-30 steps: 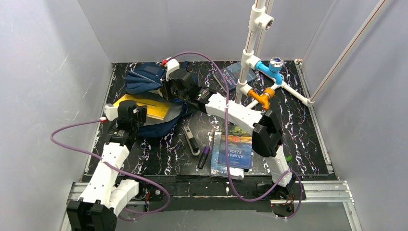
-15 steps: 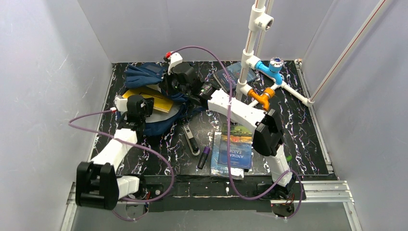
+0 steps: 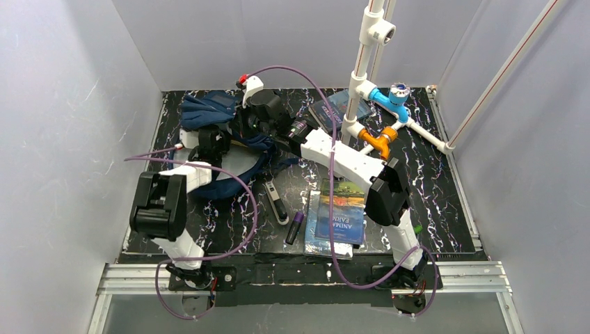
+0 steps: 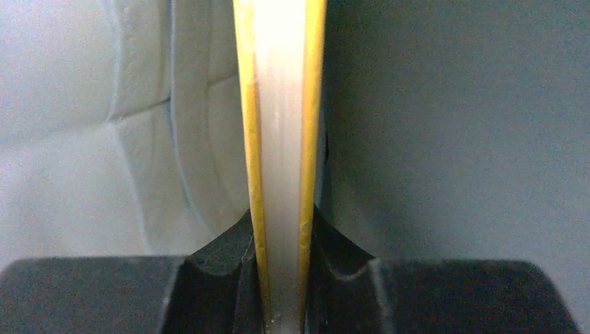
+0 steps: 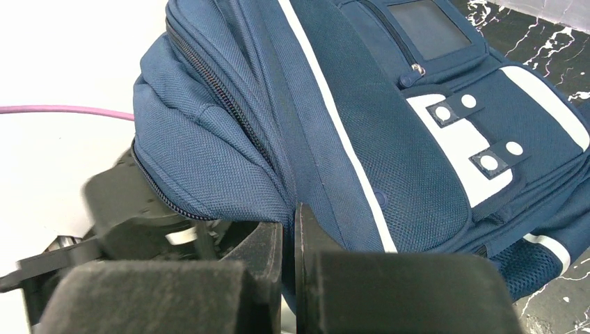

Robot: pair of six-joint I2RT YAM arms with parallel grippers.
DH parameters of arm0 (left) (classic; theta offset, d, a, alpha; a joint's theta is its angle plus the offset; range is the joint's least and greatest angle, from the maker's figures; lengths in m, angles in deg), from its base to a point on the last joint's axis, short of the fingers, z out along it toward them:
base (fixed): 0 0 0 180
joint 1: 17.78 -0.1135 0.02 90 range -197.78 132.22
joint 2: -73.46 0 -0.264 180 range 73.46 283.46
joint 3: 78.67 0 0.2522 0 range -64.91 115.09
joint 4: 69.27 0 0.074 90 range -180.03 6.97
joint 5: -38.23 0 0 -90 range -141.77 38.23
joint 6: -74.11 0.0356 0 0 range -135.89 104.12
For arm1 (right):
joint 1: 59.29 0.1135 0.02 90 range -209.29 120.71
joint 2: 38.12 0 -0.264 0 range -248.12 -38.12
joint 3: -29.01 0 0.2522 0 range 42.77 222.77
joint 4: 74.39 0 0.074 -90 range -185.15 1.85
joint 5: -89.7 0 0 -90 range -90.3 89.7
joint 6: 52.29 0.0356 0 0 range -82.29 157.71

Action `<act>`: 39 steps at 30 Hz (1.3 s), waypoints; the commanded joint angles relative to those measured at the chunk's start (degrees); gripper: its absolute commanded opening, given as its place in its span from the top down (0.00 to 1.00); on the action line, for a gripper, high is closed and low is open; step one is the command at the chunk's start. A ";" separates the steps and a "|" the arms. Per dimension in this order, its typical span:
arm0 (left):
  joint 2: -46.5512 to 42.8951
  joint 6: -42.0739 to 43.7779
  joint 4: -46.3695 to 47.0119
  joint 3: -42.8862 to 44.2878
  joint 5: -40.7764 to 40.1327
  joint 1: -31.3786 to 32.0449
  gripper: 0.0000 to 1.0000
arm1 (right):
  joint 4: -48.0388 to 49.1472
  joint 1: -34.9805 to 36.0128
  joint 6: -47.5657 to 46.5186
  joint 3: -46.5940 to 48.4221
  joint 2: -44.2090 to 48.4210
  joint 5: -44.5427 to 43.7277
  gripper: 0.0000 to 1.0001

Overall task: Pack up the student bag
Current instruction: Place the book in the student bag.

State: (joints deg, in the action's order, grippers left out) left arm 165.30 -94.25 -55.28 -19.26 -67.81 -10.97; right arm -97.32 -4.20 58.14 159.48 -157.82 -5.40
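The student bag [image 3: 209, 110] is a navy backpack lying at the back left of the table, its opening held up. My right gripper [image 3: 254, 120] is shut on a fold of the blue fabric [image 5: 314, 174] beside the zip, jaws [image 5: 289, 236] pinched tight. My left gripper [image 3: 216, 142] reaches into the opening, its fingertips hidden from above. In the left wrist view it [image 4: 282, 278] is shut on a yellow-covered book [image 4: 282, 125], seen edge-on, with the bag's pale grey lining [image 4: 104, 139] on both sides.
On the table to the right of the bag lie a black stapler-like item [image 3: 277, 202], a purple marker [image 3: 296, 227] and the book "Animal Farm" [image 3: 341, 217] on another one. A further book [image 3: 332, 108] lies at the back by a white pipe stand [image 3: 362, 83].
My left arm has swung forward and to the right, carrying the yellow book into the bag's opening; only a small edge of the book still shows from above. The right gripper has moved back and keeps holding the fabric.
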 commanded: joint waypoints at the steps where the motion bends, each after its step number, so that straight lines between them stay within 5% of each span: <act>1: 4.76 -0.85 11.60 5.25 -2.94 -0.50 1.00 | 9.26 -0.50 2.43 5.76 3.34 0.80 0.99; 6: 11.76 -0.11 11.76 9.46 -2.65 -1.09 0.98 | 8.09 -0.75 2.39 5.56 2.86 0.80 0.99; 12: 13.33 -0.49 11.67 7.65 -0.36 -1.96 0.64 | 7.97 -1.36 1.99 4.96 2.91 0.28 0.99; 17: 9.00 1.39 5.85 6.84 1.93 -2.48 0.23 | 7.78 -1.69 1.92 4.93 2.72 -0.12 0.99; 22: 2.12 6.16 -3.06 5.80 6.19 -3.43 0.03 | 7.63 -2.09 1.42 4.29 2.80 -0.76 0.99; 28: -4.63 10.76 -12.30 3.77 15.76 -4.90 0.02 | 7.19 -2.43 -0.81 3.88 1.97 -1.77 0.99; 39: -20.91 30.95 -53.16 13.42 20.91 -6.72 0.02 | 3.37 -2.53 -8.59 3.96 -1.14 -5.25 0.99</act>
State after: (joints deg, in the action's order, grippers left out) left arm 151.53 -74.25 -90.76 -10.50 -49.27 -17.51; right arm -98.59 -5.84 52.43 160.44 -158.52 -6.63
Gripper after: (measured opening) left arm 0.981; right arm 0.065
